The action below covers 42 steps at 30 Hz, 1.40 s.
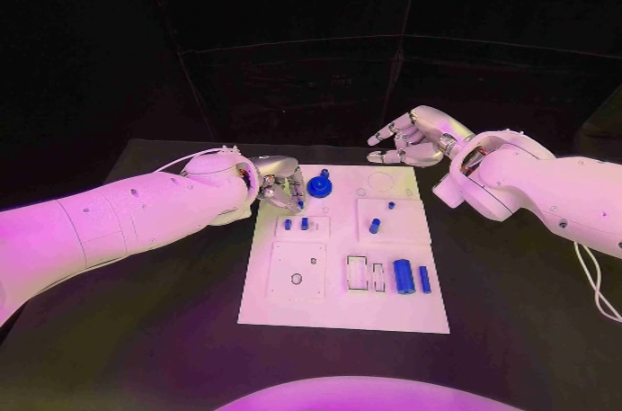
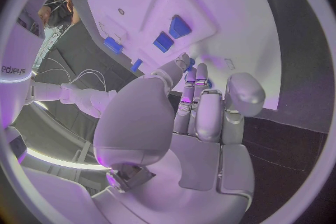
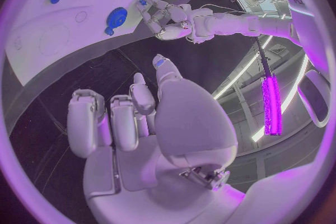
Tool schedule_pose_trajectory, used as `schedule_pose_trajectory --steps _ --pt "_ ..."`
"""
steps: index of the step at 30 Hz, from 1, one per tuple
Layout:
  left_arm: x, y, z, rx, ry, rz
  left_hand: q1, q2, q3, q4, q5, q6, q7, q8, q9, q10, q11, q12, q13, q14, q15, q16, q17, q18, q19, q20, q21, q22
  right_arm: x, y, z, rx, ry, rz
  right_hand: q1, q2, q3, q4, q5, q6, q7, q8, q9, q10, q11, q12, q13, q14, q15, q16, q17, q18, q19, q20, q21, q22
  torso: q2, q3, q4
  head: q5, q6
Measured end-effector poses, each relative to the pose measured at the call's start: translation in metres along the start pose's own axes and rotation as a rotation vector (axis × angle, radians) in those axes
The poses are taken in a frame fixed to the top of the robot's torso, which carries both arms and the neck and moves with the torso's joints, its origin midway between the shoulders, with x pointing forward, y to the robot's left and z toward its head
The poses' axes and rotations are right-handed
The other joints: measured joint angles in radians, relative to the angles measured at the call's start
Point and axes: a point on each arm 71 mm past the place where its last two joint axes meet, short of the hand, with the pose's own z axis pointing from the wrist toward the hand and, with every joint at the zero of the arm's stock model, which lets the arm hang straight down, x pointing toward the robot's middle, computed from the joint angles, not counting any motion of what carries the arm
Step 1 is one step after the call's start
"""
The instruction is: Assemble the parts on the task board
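The white task board (image 1: 340,290) lies in the middle of the black table. My left hand (image 1: 276,184) hovers at its far left corner and pinches a small blue part (image 3: 143,3) at its fingertips (image 2: 186,63), just left of a round blue part (image 1: 320,189) seated on the board. Two small blue pegs (image 1: 296,223) stand just nearer than that hand. My right hand (image 1: 413,134) hangs above the table beyond the board's far right corner, fingers spread, holding nothing. The right wrist view shows its palm (image 3: 175,117) and the left hand (image 3: 168,19) over the board.
More blue parts are on the board: a peg (image 1: 375,226) in the right middle plate, a thick cylinder (image 1: 404,276) and a thin one (image 1: 424,279) at the near right. Rectangular slots (image 1: 357,272) and a plate with a hole (image 1: 297,269) lie nearer. Cables (image 1: 599,290) trail off the right arm.
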Motion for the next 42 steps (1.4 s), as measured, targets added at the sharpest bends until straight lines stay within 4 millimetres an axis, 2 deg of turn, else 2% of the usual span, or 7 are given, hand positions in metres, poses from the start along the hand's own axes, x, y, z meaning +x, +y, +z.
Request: schedule_pose_trajectory --steps 8,21,28,31,33,36,42 --pt "0.0 0.001 0.0 -0.006 0.002 0.0 -0.011 -0.011 0.0 0.0 0.0 -0.071 0.011 -0.054 -0.017 -0.009 0.009 -0.023 0.0 0.0 0.0 0.0 -0.006 0.0 0.0 0.0 0.0 0.004 0.0 0.0 0.0 0.001 -0.001 0.0 0.0 0.0 0.0 0.0 0.0 0.0 0.0 0.0 0.0 0.0 0.0 0.0 0.0 0.0 0.0 -0.003 0.0 0.0 0.0 0.0 0.0 0.0 0.0 0.0002 -0.0003 -0.004 -0.002" --pt "0.0 0.004 -0.002 -0.015 0.002 -0.001 -0.011 -0.019 0.0 0.0 0.0 -0.073 0.013 -0.054 -0.017 -0.009 0.009 -0.028 0.0 0.0 0.0 0.0 -0.01 0.0 0.0 0.0 0.0 0.004 -0.001 -0.002 -0.001 0.005 -0.002 -0.001 0.0 0.0 0.0 0.0 0.0 0.0 0.0 0.0 0.0 -0.015 -0.007 -0.026 -0.021 0.0 0.0 -0.012 0.0 0.0 -0.005 -0.004 -0.01 -0.002 0.0 -0.0004 0.0003 -0.005 -0.001" --pt "-0.001 0.013 -0.011 -0.03 -0.008 -0.007 -0.007 -0.024 0.004 -0.004 0.0 -0.085 0.018 -0.069 -0.017 -0.02 0.019 -0.046 0.0 0.0 0.007 -0.005 -0.021 0.0 -0.007 0.007 -0.002 -0.002 -0.008 -0.011 -0.003 0.035 -0.011 -0.029 0.051 0.024 0.029 -0.01 -0.041 0.023 -0.001 0.011 0.003 -0.283 -0.007 -0.556 -0.447 -0.004 -0.004 -0.11 -0.095 0.016 -0.051 -0.008 -0.066 -0.088 -0.001 -0.0017 0.0011 -0.007 0.001" --pt "-0.004 0.021 -0.018 -0.042 -0.027 -0.026 -0.007 -0.024 0.011 -0.011 0.0 -0.087 0.02 -0.069 -0.015 -0.032 0.025 -0.058 -0.001 0.0 0.007 -0.009 -0.027 0.0 -0.014 0.014 -0.029 -0.025 -0.012 -0.017 -0.006 0.053 -0.007 -0.07 0.073 0.009 0.051 -0.01 -0.061 0.048 0.004 0.016 0.004 -0.279 -0.006 -0.707 -0.594 -0.004 -0.004 -0.134 -0.124 0.016 -0.052 -0.009 -0.076 -0.105 -0.002 -0.002 0.0015 -0.009 0.003" --pt "-0.008 0.028 -0.024 -0.049 -0.052 -0.063 -0.007 -0.024 0.014 -0.014 0.0 -0.086 0.02 -0.069 -0.014 -0.036 0.028 -0.058 -0.001 0.004 0.011 -0.011 -0.032 0.0 -0.017 0.015 -0.045 -0.041 -0.015 -0.021 -0.008 0.064 0.001 -0.115 0.094 0.001 0.071 -0.014 -0.068 0.072 -0.006 0.022 0.004 -0.265 -0.005 -0.782 -0.674 -0.004 -0.004 -0.139 -0.13 0.016 -0.052 -0.009 -0.077 -0.106 -0.002 -0.002 0.0016 -0.01 0.006" --pt "-0.015 0.037 -0.032 -0.049 -0.109 -0.17 -0.003 -0.02 0.024 -0.015 0.0 -0.064 0.028 -0.069 -0.011 -0.043 0.036 -0.066 -0.001 -0.016 0.025 -0.06 -0.114 0.0 -0.065 0.02 -0.133 -0.127 -0.017 -0.027 -0.013 0.078 0.022 -0.198 0.106 -0.011 0.091 -0.019 -0.079 0.096 -0.015 0.027 0.004 -0.262 -0.005 -0.846 -0.749 -0.004 -0.004 -0.143 -0.132 0.016 -0.052 -0.009 -0.077 -0.106 -0.002 -0.0014 0.0016 -0.014 0.011" --pt "-0.025 0.04 -0.044 0.018 -0.225 -0.504 -0.01 -0.002 0.038 -0.003 0.0 -0.024 0.035 -0.046 -0.009 -0.026 0.037 -0.047 0.007 -0.129 0.03 -0.215 -0.358 0.048 -0.196 0.031 -0.371 -0.343 -0.011 -0.033 -0.023 0.089 0.072 -0.367 0.117 -0.022 0.123 -0.012 -0.108 0.106 -0.016 0.018 0.001 -0.235 -0.004 -0.924 -0.862 -0.004 -0.004 -0.149 -0.138 0.016 -0.052 -0.009 -0.08 -0.107 -0.002 -0.0002 0.0001 -0.034 0.024"
